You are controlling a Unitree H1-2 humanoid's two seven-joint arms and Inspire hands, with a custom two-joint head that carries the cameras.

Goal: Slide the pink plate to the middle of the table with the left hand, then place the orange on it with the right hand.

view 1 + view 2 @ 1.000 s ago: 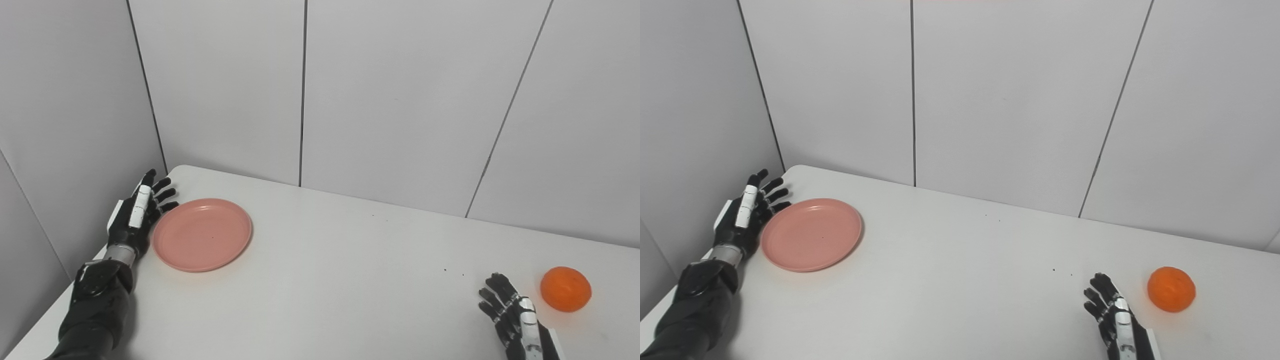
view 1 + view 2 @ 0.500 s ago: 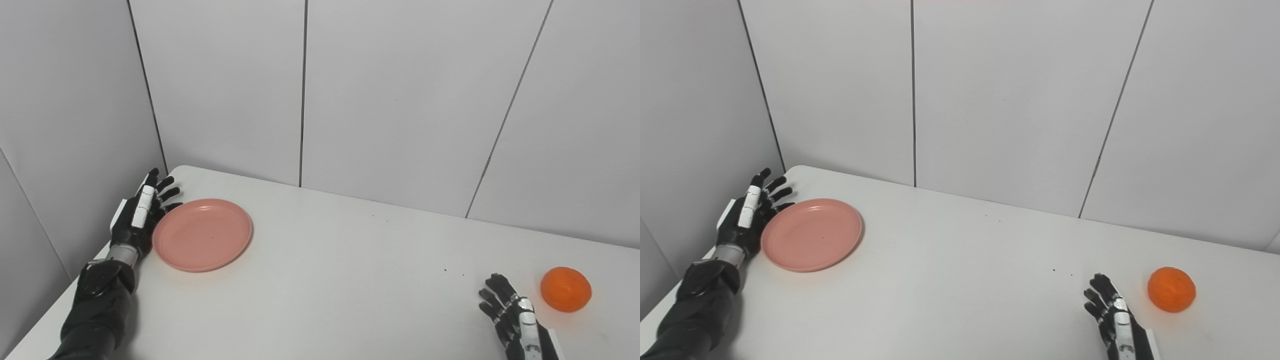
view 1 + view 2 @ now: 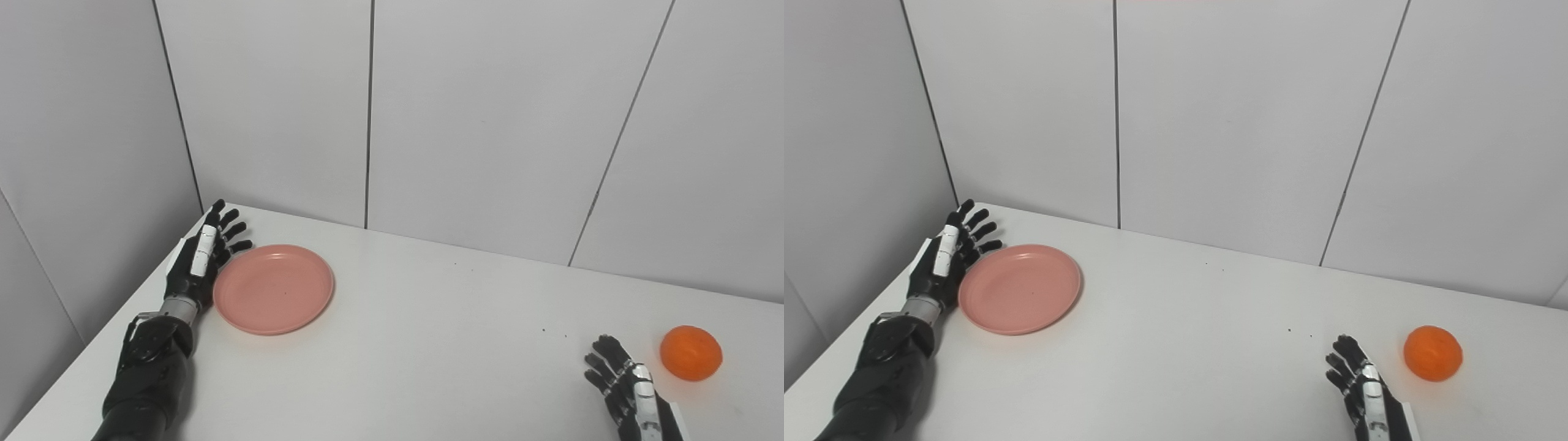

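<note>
A: Left eye view first. Pink plate [image 3: 274, 289]?
B: Flat on the white table [image 3: 429, 343], far-left part, near the back corner. Not at the middle.
A: Left hand [image 3: 199, 263]?
B: Open, fingers spread, holding nothing. It sits edge-on right against the plate's left rim; looks like contact, can't be fully sure.
A: Orange [image 3: 691, 353]?
B: On the table, far right, well apart from the plate.
A: Right hand [image 3: 628, 392]?
B: Low at the bottom edge, fingers apart, empty. Near the orange, on its left, not touching.
A: Right eye view, quick.
B: Same layout. Plate [image 3: 1020, 289] at the left, left hand [image 3: 946, 263] beside its left rim, fingers splayed, pointing toward the back wall. Dark forearm comes in from the bottom-left corner.
A: Orange there?
B: Orange [image 3: 1432, 353] on the right side of the table [image 3: 1176, 367], a clear gap to the right hand [image 3: 1363, 392], whose fingers are also open and apart.
A: Background?
B: Grey wall panels [image 3: 1237, 122] with dark seams.
</note>
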